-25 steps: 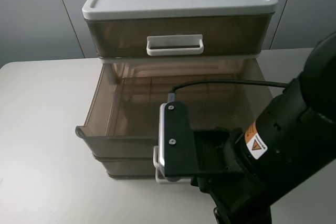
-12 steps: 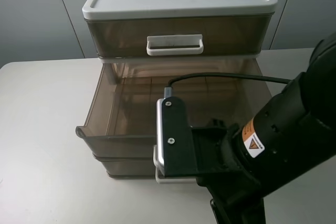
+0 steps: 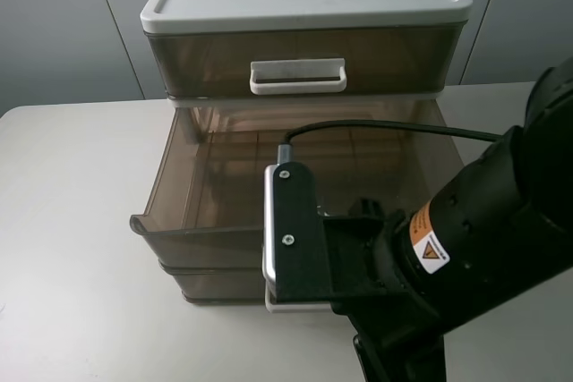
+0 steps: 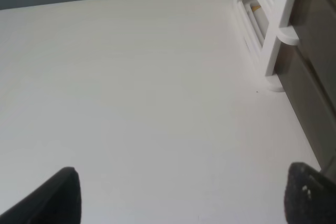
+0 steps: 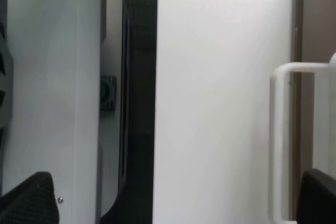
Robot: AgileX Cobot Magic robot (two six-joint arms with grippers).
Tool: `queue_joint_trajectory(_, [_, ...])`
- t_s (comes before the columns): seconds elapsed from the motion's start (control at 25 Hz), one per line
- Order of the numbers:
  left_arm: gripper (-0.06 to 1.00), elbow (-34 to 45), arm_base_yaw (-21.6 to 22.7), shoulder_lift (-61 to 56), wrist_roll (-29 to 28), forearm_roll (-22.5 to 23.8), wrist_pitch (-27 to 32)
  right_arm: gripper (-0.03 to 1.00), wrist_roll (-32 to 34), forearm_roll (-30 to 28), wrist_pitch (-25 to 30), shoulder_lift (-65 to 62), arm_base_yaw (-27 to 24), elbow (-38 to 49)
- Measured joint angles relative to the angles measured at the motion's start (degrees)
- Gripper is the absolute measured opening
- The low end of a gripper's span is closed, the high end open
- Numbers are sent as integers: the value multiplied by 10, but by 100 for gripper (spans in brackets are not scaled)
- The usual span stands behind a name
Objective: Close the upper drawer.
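The upper drawer (image 3: 206, 241) is the middle tier of the cabinet, translucent smoky brown. It stands pulled far out toward me and looks empty. My right arm (image 3: 448, 257) hangs in front of the drawer's front, and its wrist camera block (image 3: 288, 234) hides the handle there. In the right wrist view my right gripper (image 5: 173, 203) is open over the white table, its dark fingertips (image 5: 29, 198) far apart. A white loop handle (image 5: 277, 140) lies beside one fingertip; I cannot tell which tier it belongs to. My left gripper (image 4: 184, 200) is open and empty beside the cabinet's side.
The top drawer (image 3: 304, 58), with its wide white handle (image 3: 297, 76), is shut under the white lid. The lowest drawer (image 3: 215, 285) sits under the open one. The cabinet's white frame (image 4: 275, 30) stands near my left gripper. A white panel with screws (image 5: 52, 87) shows in the right wrist view.
My right arm has shifted slightly left and closer to the drawer front. The upper drawer has not visibly moved.
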Motion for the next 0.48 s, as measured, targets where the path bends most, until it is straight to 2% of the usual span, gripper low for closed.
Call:
queue_joint_trajectory(0.08, [74, 0, 0, 0, 0, 0, 0, 69, 6, -11, -6, 0, 0, 0])
queue_joint_trajectory(0.28, [74, 0, 0, 0, 0, 0, 0, 69, 10, -74, -74, 1, -6, 1])
queue_joint_trajectory(0.48, [74, 0, 0, 0, -1, 0, 0, 70, 10, -81, -90, 1, -8, 1])
